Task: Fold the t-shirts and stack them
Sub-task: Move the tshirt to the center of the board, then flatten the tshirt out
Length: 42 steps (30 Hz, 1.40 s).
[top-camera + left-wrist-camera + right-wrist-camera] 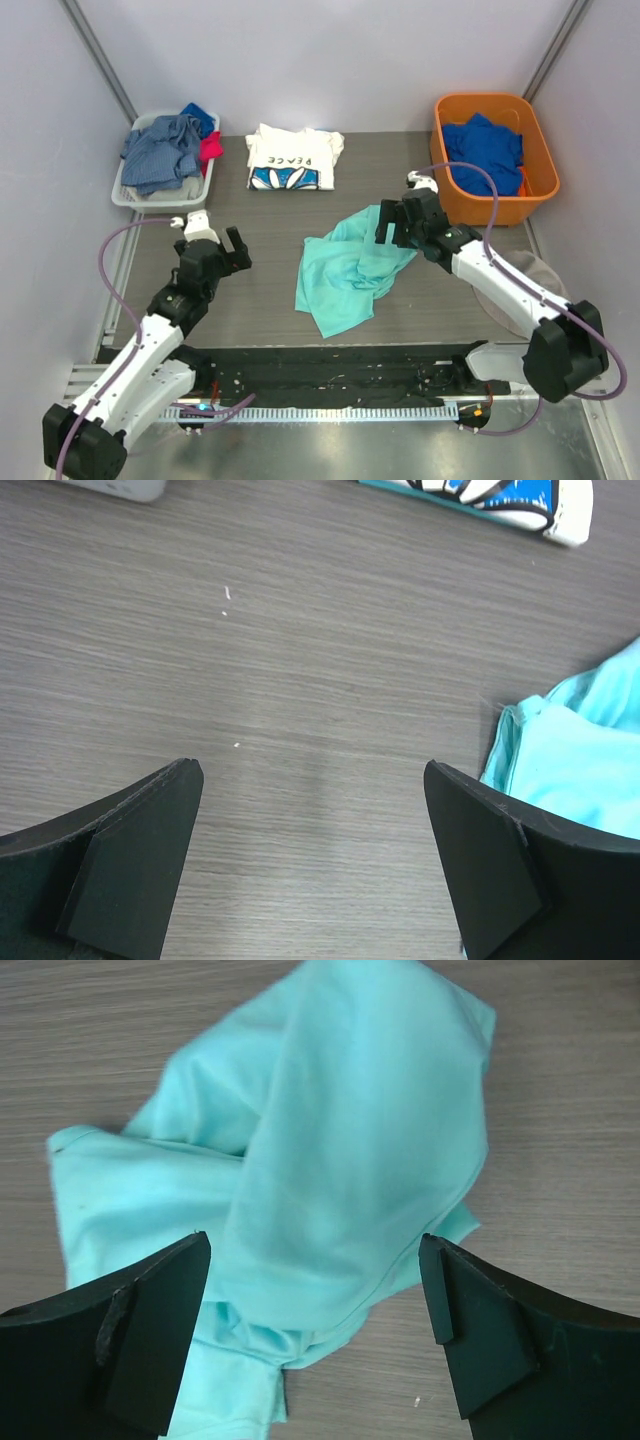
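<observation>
On the worktop [270, 300] the teal shirt [350, 270] lies crumpled at the middle, so it is likely next to flatten. The white shirt [293, 158] sits folded at the far edge, probably the stack's base. The right hand [396, 224] hovers spread over the teal shirt, gripping nothing. The left hand [212, 244], also spread, hangs over bare worktop.

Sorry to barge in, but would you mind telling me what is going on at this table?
Two robot arms are working on t-shirts. The white PEACE t-shirt lies folded at the far side of the table. The mint-teal t-shirt lies crumpled mid-table, and the right gripper hovers over it, jaws open, holding nothing. The left gripper is open over bare table beside it.
</observation>
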Tool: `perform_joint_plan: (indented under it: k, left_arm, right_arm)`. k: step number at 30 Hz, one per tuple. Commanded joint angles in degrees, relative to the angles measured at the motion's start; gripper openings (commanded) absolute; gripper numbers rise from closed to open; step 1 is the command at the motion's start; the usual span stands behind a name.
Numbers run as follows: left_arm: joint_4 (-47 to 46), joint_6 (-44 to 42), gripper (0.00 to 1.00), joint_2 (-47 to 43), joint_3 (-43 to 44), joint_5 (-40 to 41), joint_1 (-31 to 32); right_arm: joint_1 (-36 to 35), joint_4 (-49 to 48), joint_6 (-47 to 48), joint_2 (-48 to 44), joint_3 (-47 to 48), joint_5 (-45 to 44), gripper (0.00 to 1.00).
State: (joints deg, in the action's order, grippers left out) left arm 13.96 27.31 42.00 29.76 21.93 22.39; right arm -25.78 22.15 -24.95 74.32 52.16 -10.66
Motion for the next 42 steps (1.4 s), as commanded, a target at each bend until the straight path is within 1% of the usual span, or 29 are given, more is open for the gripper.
perform_joint_plan:
  k: [1,2,3,5,6,8,9,10,13,16,20,22,26,27,31,40,42]
  left_arm:
    - [-2.0,1.3,1.00,1.9,1.8,-4.0,0.2]
    - [-2.2,1.3,1.00,1.9,1.7,-4.2,0.3]
    - [-2.3,1.6,1.00,1.9,1.6,-4.3,0.2]
    - [-2.4,1.9,1.00,1.7,1.1,-4.3,0.3]
    - [-2.4,2.0,1.00,1.5,1.0,-4.2,0.3]
    - [-2.4,2.1,1.00,0.7,0.7,-4.1,0.3]
    - [-2.4,2.2,1.00,0.5,0.6,-4.2,0.3]
    - [-2.3,2.3,1.00,0.1,0.6,-4.2,0.3]
    - [-1.7,2.6,1.00,-0.5,0.7,-4.4,0.3]
    - [-0.7,2.7,1.00,-1.0,0.6,-4.6,0.3]
    - [0.3,2.9,1.00,-2.2,0.1,-4.3,0.3]
    - [0.5,3.1,1.00,-2.4,0.0,-4.3,0.3]
    - [0.9,3.2,1.00,-2.4,0.1,-4.4,0.3]
    - [1.1,3.3,1.00,-2.5,0.1,-4.4,0.2]
    - [1.9,3.2,1.00,-3.1,0.0,-4.2,0.3]
    - [2.6,3.0,1.00,-4.6,-0.8,-3.7,0.3]
    - [2.6,3.0,1.00,-4.6,-0.9,-3.7,0.3]
  right_arm:
    - [-4.5,4.0,2.9,-6.3,2.1,-0.3,0.95]
    - [-5.8,5.4,3.1,-6.9,1.8,0.3,0.95]
    - [-9.0,5.9,3.2,-7.8,1.0,0.3,0.95]
    - [-13.0,6.5,3.2,-8.1,0.0,-0.2,0.95]
    - [-17.0,6.3,3.1,-8.1,-1.6,-1.4,0.95]
    - [-21.5,4.8,2.6,-6.5,-3.0,-3.2,0.95]
    - [-23.5,4.4,2.5,-5.5,-4.0,-5.8,0.95]
    - [-27.9,4.0,2.2,-3.9,-4.3,-7.1,0.94]
    - [-33.5,0.7,1.1,-1.8,-5.8,-11.5,0.91]
    - [-36.4,-1.7,-0.3,0.0,-6.5,-13.2,0.86]
    - [-39.7,-3.7,-1.1,2.3,-6.1,-12.2,0.83]
    - [-41.9,-3.9,-1.2,5.1,-5.3,-12.4,0.82]
    - [-49.1,-4.2,-1.5,10.8,-2.6,-14.1,0.82]
    - [-49.9,-4.0,-1.8,13.0,-1.4,-14.6,0.82]
    - [-52.6,-4.2,-3.3,16.3,0.0,-15.8,0.82]
    - [-53.0,-5.2,-4.8,18.4,-0.7,-17.0,0.81]
    - [-53.0,-5.3,-5.1,19.4,-1.0,-17.3,0.82]
